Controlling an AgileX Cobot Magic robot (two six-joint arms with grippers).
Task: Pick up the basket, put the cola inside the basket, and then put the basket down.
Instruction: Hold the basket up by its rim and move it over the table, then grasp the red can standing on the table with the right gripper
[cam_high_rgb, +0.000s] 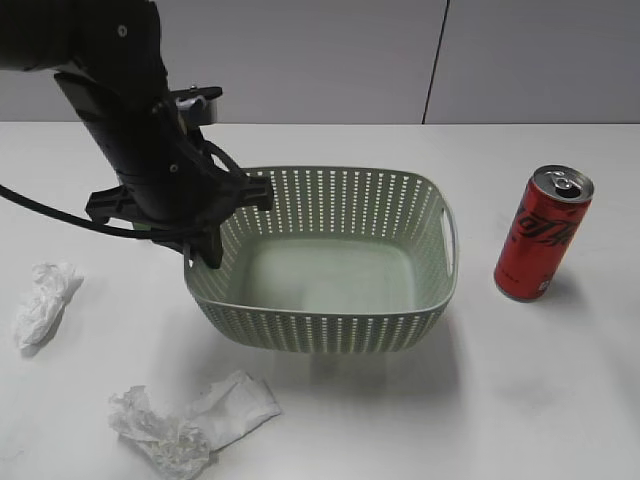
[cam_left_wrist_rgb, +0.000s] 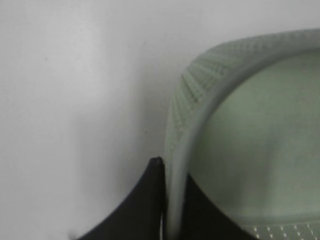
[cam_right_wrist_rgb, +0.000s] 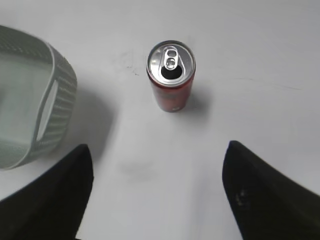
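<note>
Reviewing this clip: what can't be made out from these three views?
- Exterior view: the left claw at the basket rim is mostly hidden by its own arm.
- Exterior view: the right claw is outside the frame.
- Left wrist view: blurred; basket cut off by the edge.
- Cola: lettering too small to read.

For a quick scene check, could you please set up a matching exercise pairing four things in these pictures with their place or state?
Things:
1. basket
2. cola
3. left gripper
4. right gripper

States:
A. open, above bare table
B. standing upright, right of the basket
C. clamped on a rim
D. empty, gripped at its left end

Pairs: 1-D, 2-B, 3-C, 4-A
</note>
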